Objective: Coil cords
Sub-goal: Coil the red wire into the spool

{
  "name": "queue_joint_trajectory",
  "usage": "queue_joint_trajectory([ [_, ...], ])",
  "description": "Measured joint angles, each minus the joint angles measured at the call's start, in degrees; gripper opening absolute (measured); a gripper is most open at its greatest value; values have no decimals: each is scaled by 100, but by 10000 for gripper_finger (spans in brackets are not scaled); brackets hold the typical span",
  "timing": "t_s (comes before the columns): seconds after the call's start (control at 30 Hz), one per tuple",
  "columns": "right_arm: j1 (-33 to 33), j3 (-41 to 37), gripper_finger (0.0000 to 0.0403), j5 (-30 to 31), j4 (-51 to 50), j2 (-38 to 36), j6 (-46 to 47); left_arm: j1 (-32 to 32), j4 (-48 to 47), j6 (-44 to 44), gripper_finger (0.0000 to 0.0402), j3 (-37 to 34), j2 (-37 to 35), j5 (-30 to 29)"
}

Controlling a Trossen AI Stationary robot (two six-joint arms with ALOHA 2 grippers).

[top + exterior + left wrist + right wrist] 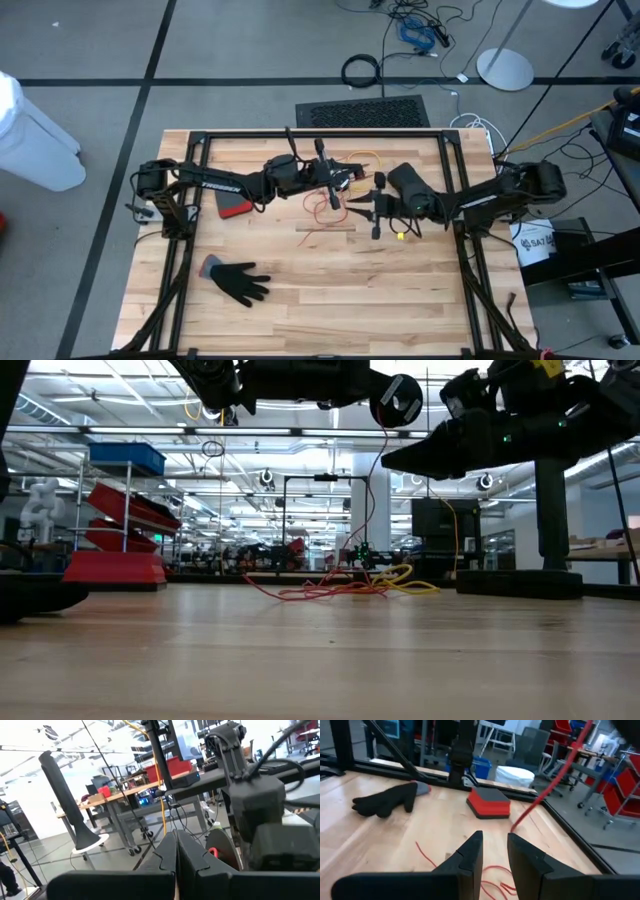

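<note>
Near the middle of the wooden counter (pixel 330 300), toward its far edge, lies a loose tangle of thin red cord (pixel 325 588), with a yellow-orange cord (pixel 408 578) bunched just beside it; neither is wound into a neat coil. One strand of the red cord climbs steeply from the heap up to the arms above, drawn fairly straight, and in the right wrist view it crosses as a taut slanted line over more red loops lying flat on the wood. The left hand (pixel 335 180) hangs over the tangle at the end of an arm reaching in from the left edge, its two fingers (pixel 165 855) pressed fully together; whether the cord is pinched between them cannot be told. The right hand (pixel 362 207) comes in from the right edge and faces the left hand, hovering above the counter close to it; its fingers (pixel 470 852) stand partly apart with a narrow gap, and nothing shows between them. A black glove (pixel 238 279) lies flat toward the near left part of the counter, well apart from the cords, and a red and black block (pixel 235 206) sits near the left edge below the left arm.
</note>
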Motion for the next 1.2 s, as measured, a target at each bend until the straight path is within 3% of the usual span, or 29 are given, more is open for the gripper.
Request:
queue_joint_trajectory([
  [0.17, -49, 0, 77, 297, 212, 329, 91, 3, 110, -11, 0, 2, 0, -1],
  [0.67, -168, 4, 75, 424, 1072, 990, -61, 3, 241, -344, 0, 3, 0, 49],
  [1.0, -246, 23, 5, 362, 1212, 990, -289, 14, 344, -540, 0, 2, 0, 144],
  [1.2, -388, 24, 1, 243, 1081, 990, -144, 14, 361, -595, 0, 4, 0, 194],
])
